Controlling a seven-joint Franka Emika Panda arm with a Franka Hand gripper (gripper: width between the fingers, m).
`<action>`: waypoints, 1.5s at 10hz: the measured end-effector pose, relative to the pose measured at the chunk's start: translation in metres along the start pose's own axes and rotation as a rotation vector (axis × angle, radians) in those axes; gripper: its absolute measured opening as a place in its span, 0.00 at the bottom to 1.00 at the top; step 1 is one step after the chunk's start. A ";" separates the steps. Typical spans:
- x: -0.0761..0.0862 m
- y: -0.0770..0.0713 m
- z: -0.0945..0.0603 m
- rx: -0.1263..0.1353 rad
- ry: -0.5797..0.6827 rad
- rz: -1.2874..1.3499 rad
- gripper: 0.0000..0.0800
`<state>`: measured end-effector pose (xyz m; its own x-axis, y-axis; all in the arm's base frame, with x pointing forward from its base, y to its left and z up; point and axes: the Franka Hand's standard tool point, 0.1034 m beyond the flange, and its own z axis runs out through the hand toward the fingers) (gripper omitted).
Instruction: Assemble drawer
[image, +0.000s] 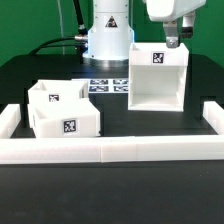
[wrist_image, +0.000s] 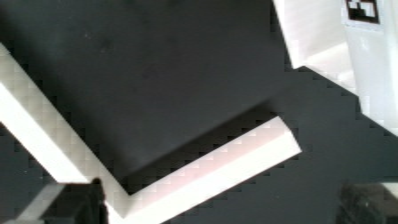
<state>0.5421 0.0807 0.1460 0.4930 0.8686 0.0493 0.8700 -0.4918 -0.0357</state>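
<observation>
The big white drawer shell (image: 158, 76) stands upright on the black table at the exterior view's right, open side toward the front, with a tag on its top edge. Two smaller white trays (image: 62, 110) sit close together at the exterior view's left; the front one shows a tag. My gripper (image: 172, 38) hangs in front of the shell, toward its right, touching nothing. In the wrist view the gripper (wrist_image: 214, 208) is open and empty, with its dark fingertips (wrist_image: 64, 202) far apart. A tagged corner of the shell (wrist_image: 342, 30) shows there too.
Low white border bars run along the front (image: 110, 150), left (image: 8, 120) and right (image: 212, 114) of the table; one of their corners shows in the wrist view (wrist_image: 169, 175). The marker board (image: 108, 85) lies in front of the robot base (image: 108, 35).
</observation>
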 end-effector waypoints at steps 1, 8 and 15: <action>0.000 0.000 0.000 0.001 0.001 -0.005 0.81; -0.015 -0.018 0.002 -0.011 -0.003 0.089 0.81; -0.021 -0.028 0.002 -0.016 -0.003 0.583 0.81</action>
<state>0.5076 0.0764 0.1437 0.8907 0.4540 0.0231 0.4546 -0.8897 -0.0414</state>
